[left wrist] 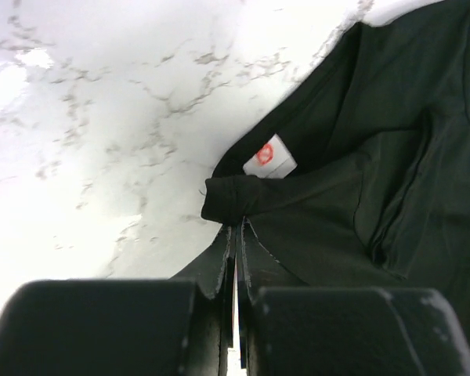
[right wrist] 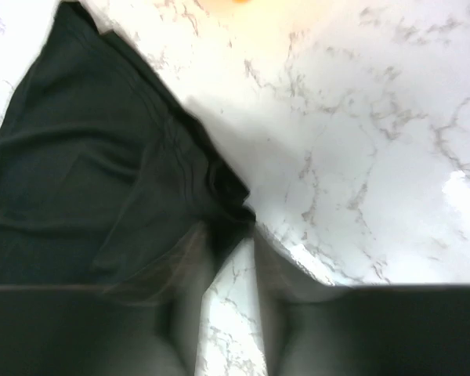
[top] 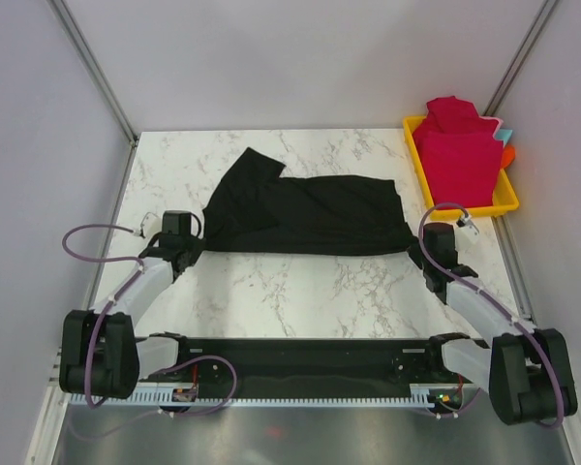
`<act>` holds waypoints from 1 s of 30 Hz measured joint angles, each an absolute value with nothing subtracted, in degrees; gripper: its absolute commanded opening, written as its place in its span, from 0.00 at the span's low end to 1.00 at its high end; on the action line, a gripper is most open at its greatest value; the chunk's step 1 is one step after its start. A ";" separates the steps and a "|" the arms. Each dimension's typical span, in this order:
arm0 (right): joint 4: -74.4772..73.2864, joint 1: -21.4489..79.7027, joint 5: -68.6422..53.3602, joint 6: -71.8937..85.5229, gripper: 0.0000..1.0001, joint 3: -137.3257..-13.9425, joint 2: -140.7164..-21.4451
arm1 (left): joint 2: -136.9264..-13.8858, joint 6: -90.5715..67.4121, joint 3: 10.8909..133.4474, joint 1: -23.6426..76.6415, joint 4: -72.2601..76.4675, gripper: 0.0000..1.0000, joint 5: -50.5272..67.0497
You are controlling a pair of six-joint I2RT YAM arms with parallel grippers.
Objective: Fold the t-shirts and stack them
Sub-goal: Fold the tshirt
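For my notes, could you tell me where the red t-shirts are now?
In the top view, the red t-shirts lie piled in the yellow tray at the far right corner.

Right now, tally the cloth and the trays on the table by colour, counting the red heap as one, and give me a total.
Black t-shirt: 1
Red heap: 1
Yellow tray: 1
Total: 3
Left out: an orange bit and a teal bit past the heap, too hidden to identify.
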State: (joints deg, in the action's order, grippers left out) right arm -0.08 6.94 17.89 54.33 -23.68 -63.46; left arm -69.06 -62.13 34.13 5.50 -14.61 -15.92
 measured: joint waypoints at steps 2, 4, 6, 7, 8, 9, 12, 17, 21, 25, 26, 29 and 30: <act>-2.37 6.94 19.33 53.67 0.63 -23.38 -59.02 | -67.13 -62.13 32.97 5.48 -15.92 0.05 -16.32; -3.20 6.90 20.08 51.59 0.64 -23.27 -54.59 | -64.45 -62.11 31.07 5.48 -16.69 0.06 -16.40; -2.42 7.33 19.57 48.62 0.60 -23.31 -50.57 | -62.02 -62.11 29.06 5.48 -17.43 0.06 -16.38; -1.76 7.99 18.98 47.22 0.59 -23.49 -49.76 | -61.21 -62.11 28.25 5.48 -17.80 0.07 -16.34; -0.80 9.34 18.31 45.47 0.56 -23.90 -49.56 | -60.66 -62.08 27.57 5.48 -17.93 0.07 -16.34; 0.03 11.51 17.30 43.75 0.55 -24.75 -50.28 | -60.27 -62.06 26.92 5.48 -17.98 0.08 -16.36; 1.83 20.47 14.74 38.52 0.37 -29.93 -56.58 | -59.68 -62.06 25.54 5.43 -18.24 0.08 -16.36; 3.40 37.10 11.49 30.50 0.08 -44.58 -74.67 | -59.86 -61.93 25.02 4.54 -18.52 0.04 -16.03; 1.45 46.85 10.46 25.15 0.00 -61.39 -91.94 | -60.55 -61.49 25.02 3.79 -18.44 0.02 -15.75; -0.99 52.64 8.95 22.09 0.00 -75.37 -107.35 | -60.77 -60.97 25.02 2.90 -18.35 0.02 -14.92; -2.44 53.39 8.64 21.78 0.00 -77.71 -110.10 | -60.77 -60.80 25.02 2.66 -18.31 0.02 -14.72; -5.02 54.19 7.42 21.67 0.00 -84.12 -117.05 | -60.77 -60.47 25.02 2.17 -18.26 0.02 -14.33; -5.54 54.22 7.27 21.65 0.00 -86.21 -119.11 | -60.77 -60.38 25.02 2.07 -18.20 0.02 -14.13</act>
State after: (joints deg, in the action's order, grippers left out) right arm -5.54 54.22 7.27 21.65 -86.21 -119.11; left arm -60.77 -60.38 25.02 2.07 -18.20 -14.13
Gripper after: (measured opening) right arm 0.008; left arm 0.025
